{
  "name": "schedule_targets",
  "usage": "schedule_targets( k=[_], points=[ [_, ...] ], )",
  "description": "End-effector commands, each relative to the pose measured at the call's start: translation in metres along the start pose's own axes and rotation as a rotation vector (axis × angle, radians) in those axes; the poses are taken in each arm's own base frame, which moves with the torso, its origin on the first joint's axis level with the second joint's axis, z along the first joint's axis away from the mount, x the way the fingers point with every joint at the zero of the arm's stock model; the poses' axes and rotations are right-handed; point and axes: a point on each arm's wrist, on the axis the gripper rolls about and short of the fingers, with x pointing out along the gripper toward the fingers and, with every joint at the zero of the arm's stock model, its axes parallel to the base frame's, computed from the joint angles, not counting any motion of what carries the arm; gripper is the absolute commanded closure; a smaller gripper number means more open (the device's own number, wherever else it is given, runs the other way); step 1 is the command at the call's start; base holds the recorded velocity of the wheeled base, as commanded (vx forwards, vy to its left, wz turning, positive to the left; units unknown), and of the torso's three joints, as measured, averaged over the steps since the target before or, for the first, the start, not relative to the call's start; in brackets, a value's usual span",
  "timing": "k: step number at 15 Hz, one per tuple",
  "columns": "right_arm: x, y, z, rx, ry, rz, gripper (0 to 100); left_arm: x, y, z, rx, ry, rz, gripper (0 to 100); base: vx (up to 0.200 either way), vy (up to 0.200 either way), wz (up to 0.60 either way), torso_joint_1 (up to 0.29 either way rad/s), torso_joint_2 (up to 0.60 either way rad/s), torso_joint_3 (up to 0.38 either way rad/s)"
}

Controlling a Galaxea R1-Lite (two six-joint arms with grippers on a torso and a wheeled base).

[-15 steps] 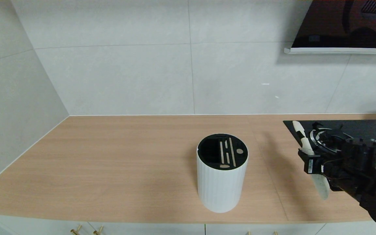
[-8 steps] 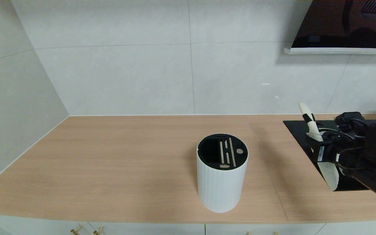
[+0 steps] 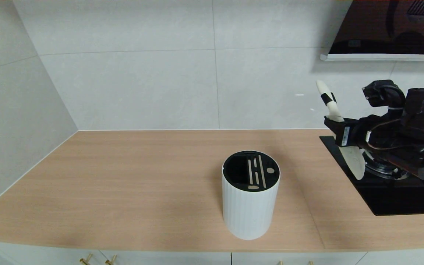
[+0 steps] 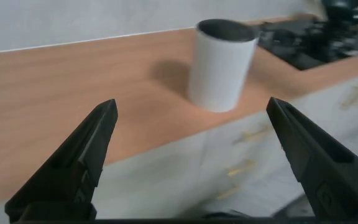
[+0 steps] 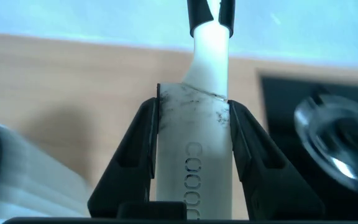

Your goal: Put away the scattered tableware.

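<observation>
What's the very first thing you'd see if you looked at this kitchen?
A white knife, clamped in the right end effector and held up in the air by the left edge of the black stove. Next, the tall white holder with a black slotted top, standing on the wooden counter.

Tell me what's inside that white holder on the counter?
The holder has a black top with one wide opening, several narrow slots and small holes. Nothing sticks out of it. The wide opening is dark, so what lies deeper inside cannot be seen.
</observation>
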Motion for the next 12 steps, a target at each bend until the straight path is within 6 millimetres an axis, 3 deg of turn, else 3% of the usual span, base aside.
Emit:
schedule_targets(
  k=[1,4,5,8,12],
  points=[
    [0.006,0.025,0.015,0.003,-0.048,0.077,100,0.047,0.017,0.05,-0.08,0.163,-0.201,0,0.0,0.0,0.0,0.0,0.0,0.0],
    [0.004,0.057,0.007,-0.007,-0.024,0.139,100,0.097,0.023,0.073,-0.105,0.252,-0.376,0,0.0,0.0,0.0,0.0,0.0,0.0],
    [-0.005,0.068,0.005,-0.01,-0.022,0.159,100,0.126,0.028,0.078,-0.103,0.254,-0.391,0,0.0,0.0,0.0,0.0,0.0,0.0],
    [-0.024,0.079,0.007,-0.014,-0.026,0.216,100,0.174,0.038,0.051,-0.132,0.308,-0.41,0,0.0,0.0,0.0,0.0,0.0,0.0],
    [-0.043,0.106,0.0,-0.026,-0.006,0.315,100,0.208,0.028,0.038,-0.285,0.302,-0.481,0,0.0,0.0,0.0,0.0,0.0,0.0]
  ],
)
